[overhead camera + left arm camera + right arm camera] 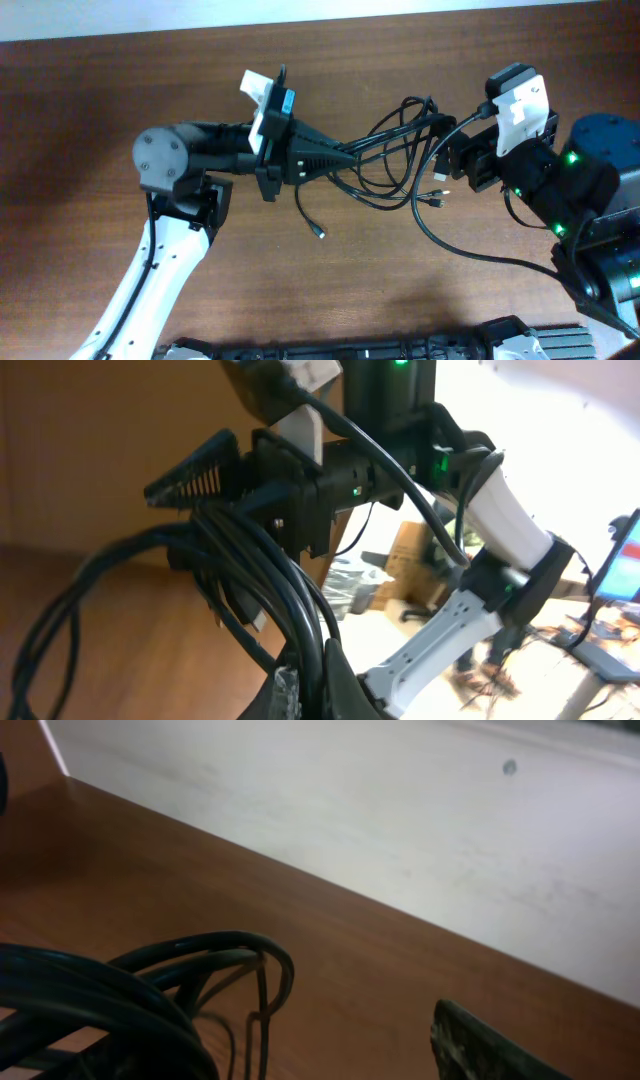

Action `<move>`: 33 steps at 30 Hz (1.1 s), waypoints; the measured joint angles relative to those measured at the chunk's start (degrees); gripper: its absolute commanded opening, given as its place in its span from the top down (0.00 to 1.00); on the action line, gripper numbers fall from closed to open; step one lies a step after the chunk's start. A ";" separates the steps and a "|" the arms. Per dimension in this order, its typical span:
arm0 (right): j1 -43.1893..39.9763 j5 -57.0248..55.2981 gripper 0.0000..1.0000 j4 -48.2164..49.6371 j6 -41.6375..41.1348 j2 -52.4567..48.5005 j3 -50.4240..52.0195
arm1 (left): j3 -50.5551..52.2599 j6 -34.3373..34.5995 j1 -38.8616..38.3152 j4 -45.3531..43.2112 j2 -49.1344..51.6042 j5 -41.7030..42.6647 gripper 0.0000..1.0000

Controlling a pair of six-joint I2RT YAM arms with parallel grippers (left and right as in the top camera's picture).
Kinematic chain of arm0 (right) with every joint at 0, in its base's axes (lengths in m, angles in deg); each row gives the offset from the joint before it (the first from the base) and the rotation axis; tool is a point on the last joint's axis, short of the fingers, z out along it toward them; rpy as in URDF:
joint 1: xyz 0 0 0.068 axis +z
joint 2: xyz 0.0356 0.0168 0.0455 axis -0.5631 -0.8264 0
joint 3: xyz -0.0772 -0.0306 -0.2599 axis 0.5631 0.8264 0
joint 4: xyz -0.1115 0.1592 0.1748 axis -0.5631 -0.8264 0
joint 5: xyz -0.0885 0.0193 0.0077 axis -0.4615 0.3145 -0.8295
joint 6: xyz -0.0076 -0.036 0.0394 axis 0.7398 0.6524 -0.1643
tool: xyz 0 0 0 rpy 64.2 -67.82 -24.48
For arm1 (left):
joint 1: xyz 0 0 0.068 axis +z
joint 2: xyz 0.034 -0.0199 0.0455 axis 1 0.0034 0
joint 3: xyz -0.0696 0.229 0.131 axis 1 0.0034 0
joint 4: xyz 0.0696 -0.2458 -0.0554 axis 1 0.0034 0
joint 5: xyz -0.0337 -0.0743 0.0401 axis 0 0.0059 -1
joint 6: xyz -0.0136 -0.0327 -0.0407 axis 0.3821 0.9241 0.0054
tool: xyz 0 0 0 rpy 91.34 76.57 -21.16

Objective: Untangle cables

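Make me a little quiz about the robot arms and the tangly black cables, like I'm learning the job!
1. True or false: the left gripper is shut on the cables.
2. What colour is the table? A brown wood; B green; C white.
3. Fill in: the loose silvery-tipped plug lies nearer the ____ gripper.
Key: 1 true; 2 A; 3 left.
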 measured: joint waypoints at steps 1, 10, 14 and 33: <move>0.00 -0.39 0.27 -0.28 -0.28 -0.09 0.00 | 0.00 -0.09 0.00 0.98 0.00 0.02 1.00; -5.18 -6.82 0.26 -5.11 0.79 -1.57 0.44 | -0.17 -0.96 1.90 1.99 0.09 3.91 1.00; -5.18 -0.66 0.22 -6.21 2.84 -1.51 0.44 | -0.17 -1.16 1.90 1.97 0.90 3.54 1.00; -5.18 12.31 0.19 -8.13 4.20 -1.29 0.44 | -0.17 -2.89 1.90 1.97 1.18 -7.04 1.00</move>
